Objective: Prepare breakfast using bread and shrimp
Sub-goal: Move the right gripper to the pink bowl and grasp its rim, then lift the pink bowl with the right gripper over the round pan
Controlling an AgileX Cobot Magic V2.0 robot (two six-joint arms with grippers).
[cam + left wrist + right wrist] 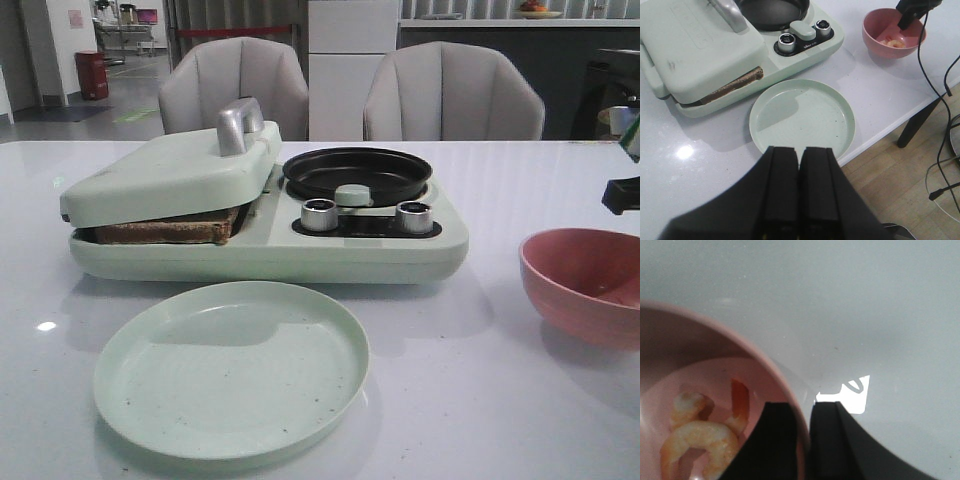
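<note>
The left gripper point(799, 172) is hovering over the table's near edge with its two black fingers pressed together, holding nothing. Just ahead of it, a pale green plate point(802, 120) is sitting bare on the white table point(480, 380), close to that edge.

Behind the plate, a mint-green breakfast maker point(265, 235) is standing with its hinged lid point(170, 175) resting slightly ajar. The bread point(170, 228) is lying under that lid on the left side, showing only a toasted brown edge in the gap (how many slices cannot be told). To its right, a small black pan point(357, 173) is sitting above two silver knobs point(319, 215).

Further right, a pink bowl point(585, 285) is standing near the table's right edge. The shrimp point(700, 437) are lying inside it, orange-pink and curled. The right gripper point(804, 440) is hanging at the bowl's rim, its fingers nearly closed with the rim seemingly between them, though the view is blurred. Open table is lying between plate and bowl.
</note>
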